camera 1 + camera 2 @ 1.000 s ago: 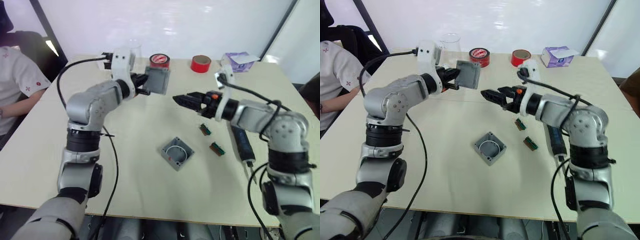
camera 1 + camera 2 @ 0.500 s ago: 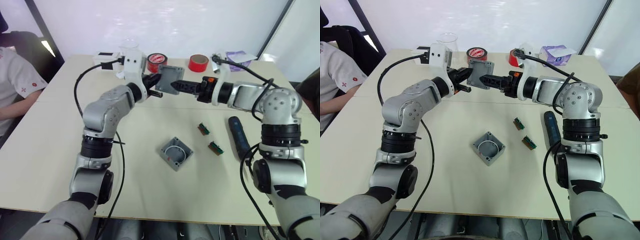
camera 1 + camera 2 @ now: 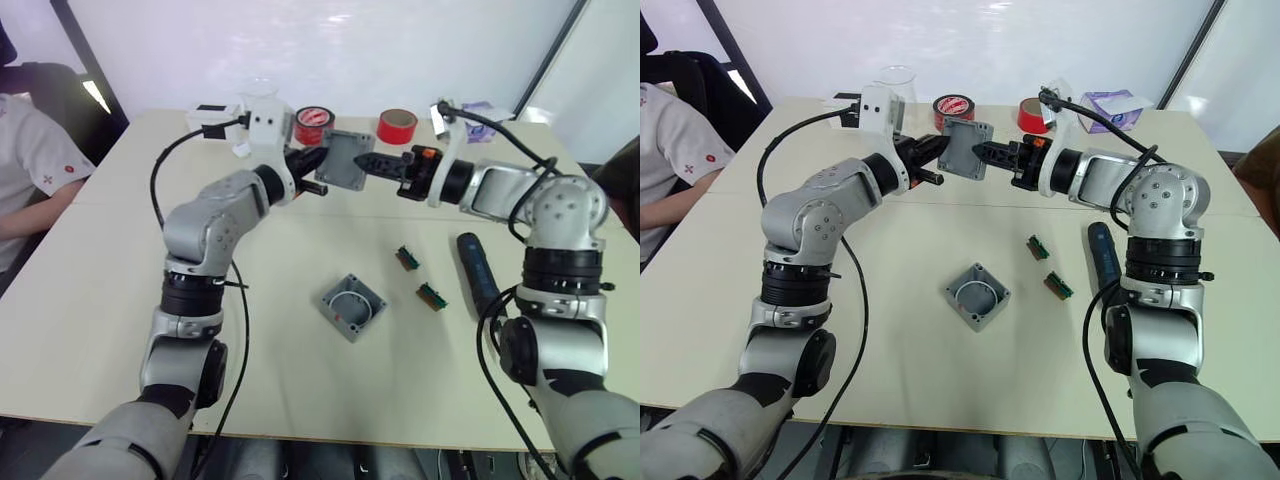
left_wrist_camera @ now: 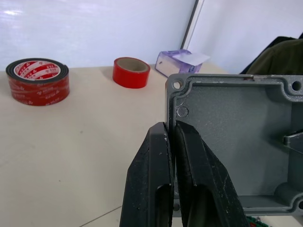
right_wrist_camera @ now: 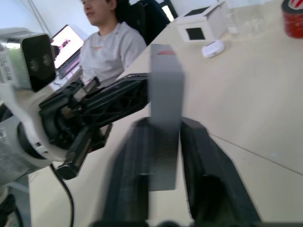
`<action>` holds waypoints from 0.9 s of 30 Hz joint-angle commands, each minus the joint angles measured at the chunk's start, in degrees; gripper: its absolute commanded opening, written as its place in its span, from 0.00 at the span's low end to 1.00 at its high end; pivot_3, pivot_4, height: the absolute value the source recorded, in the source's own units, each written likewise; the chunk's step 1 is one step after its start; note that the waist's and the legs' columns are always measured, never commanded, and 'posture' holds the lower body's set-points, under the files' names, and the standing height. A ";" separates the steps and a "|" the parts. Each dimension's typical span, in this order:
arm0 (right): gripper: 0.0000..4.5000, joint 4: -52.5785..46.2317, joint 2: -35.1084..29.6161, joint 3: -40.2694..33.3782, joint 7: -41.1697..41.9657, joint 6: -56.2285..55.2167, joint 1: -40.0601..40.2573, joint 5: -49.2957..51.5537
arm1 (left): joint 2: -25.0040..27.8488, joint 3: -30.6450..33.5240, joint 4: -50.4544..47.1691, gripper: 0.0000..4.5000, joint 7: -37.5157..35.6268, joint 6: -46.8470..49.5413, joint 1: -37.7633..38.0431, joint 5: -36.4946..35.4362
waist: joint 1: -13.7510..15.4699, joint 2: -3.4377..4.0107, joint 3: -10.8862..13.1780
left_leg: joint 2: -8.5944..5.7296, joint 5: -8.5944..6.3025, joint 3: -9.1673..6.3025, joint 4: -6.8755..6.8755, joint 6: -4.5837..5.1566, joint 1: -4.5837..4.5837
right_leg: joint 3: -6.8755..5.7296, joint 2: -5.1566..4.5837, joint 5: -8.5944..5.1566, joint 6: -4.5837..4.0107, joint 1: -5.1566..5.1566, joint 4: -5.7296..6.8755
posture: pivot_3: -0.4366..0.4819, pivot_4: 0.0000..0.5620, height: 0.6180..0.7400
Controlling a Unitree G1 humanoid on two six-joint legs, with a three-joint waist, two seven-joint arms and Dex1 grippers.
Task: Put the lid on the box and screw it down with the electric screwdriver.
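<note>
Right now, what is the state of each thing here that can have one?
lid: off the box, held in the air between both grippers.
box: open, on the table.
electric screwdriver: lying on the table, unheld.
left gripper: shut on the lid's edge.
right gripper: fingers astride the lid's opposite edge.

Two rolls of red tape stand at the far side of the table (image 3: 80, 290): one with a black rim (image 3: 314, 124) and a plain red one (image 3: 397, 126). A purple tissue box (image 3: 1116, 108) sits near the far right corner. A clear glass (image 3: 898, 80) and a white box with a black patch (image 3: 846, 104) stand at the far left. Two small green circuit boards (image 3: 409, 258) (image 3: 433, 296) lie on the near right part of the table. A person in a white shirt (image 3: 30, 160) sits at the left edge.
</note>
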 commanded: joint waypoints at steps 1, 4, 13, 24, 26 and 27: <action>0.03 -1.89 0.45 -2.02 -0.15 -0.25 -1.26 -0.07 | -0.38 1.73 -2.46 0.00 -0.90 -0.11 -2.11 -1.87 | -0.14 0.00 0.00 | 0.00 0.00 0.00 0.00 0.00 0.00 | 0.00 0.00 0.00 0.00 0.00 0.00 | 0.48 0.27 1.00; 0.03 -2.25 0.73 -2.07 0.06 -0.18 -1.03 -0.07 | -0.44 2.55 -2.13 0.00 -1.07 0.14 -2.19 -2.32 | -0.48 0.00 0.00 | 0.01 0.00 -0.01 -0.01 0.00 0.00 | 0.00 0.00 0.00 0.00 0.00 0.00 | 0.48 0.27 1.00; 0.03 -3.95 0.71 -2.51 0.23 -2.04 0.15 -1.93 | 3.28 7.43 -2.20 0.72 -5.21 4.07 -2.98 -8.26 | -0.62 0.01 0.01 | 0.08 0.00 -0.02 -0.04 0.00 0.00 | 0.00 0.06 0.00 0.00 -0.01 0.00 | 0.48 0.27 1.00; 0.03 -29.76 -13.67 11.66 14.43 -39.39 23.22 -31.30 | 12.38 14.40 5.22 0.40 -10.13 10.41 -4.83 -15.25 | -0.52 0.00 0.05 | 0.04 0.00 -0.08 -0.17 -0.01 -0.01 | -0.02 0.08 -0.04 0.06 -0.03 -0.05 | 0.48 0.27 1.00; 0.03 -32.93 -17.10 16.31 15.20 -51.98 31.18 -42.44 | 12.67 12.00 6.03 0.22 -12.40 10.42 -4.24 -14.58 | -0.43 -0.02 0.05 | 0.01 0.02 -0.09 -0.17 -0.05 0.00 | -0.02 0.08 -0.05 0.08 -0.04 -0.09 | 0.48 0.27 1.00; 0.03 -33.57 -18.26 18.04 14.57 -57.61 34.51 -47.53 | 12.71 10.81 6.43 0.14 -13.46 10.21 -4.12 -14.22 | -0.50 -0.03 0.06 | 0.00 0.03 -0.08 -0.17 -0.06 0.00 | -0.02 0.08 -0.06 0.09 -0.04 -0.16 | 0.48 0.27 1.00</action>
